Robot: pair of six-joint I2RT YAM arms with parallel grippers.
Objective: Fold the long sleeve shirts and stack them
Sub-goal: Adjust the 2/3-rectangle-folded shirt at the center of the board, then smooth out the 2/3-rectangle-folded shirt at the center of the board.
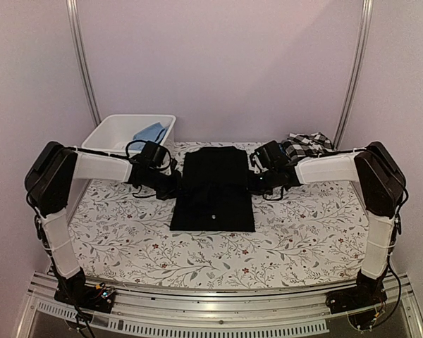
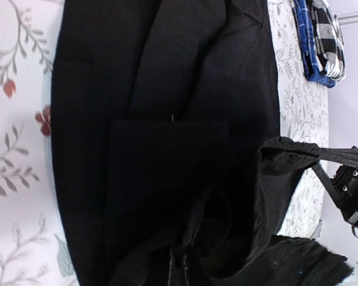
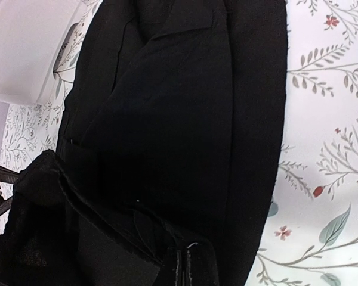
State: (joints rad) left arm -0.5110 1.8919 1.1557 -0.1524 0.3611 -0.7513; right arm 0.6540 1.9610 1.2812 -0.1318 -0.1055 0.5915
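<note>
The plain black collared shirt (image 1: pixel 215 190) lies in the middle of the table, its sides folded in to a long rectangle, collar at the far end. My left gripper (image 1: pixel 175 184) is at its left edge, shut on a fold of its cloth (image 2: pixel 182 268). My right gripper (image 1: pixel 256 182) is at its right edge, shut on the lifted hem (image 3: pixel 188 268). Both hold the cloth raised a little off the shirt (image 2: pixel 167 119) (image 3: pixel 185 107). The black-and-white checked shirt (image 1: pixel 307 144) lies folded at the back right and also shows in the left wrist view (image 2: pixel 327 36). The dark shirt with white lettering is out of view.
A white bin (image 1: pixel 120 130) stands at the back left with a blue cloth (image 1: pixel 149 132) in it; its wall shows in the right wrist view (image 3: pixel 24 53). A blue plaid cloth (image 2: pixel 304 42) lies under the checked shirt. The table has a floral cover (image 1: pixel 127 239).
</note>
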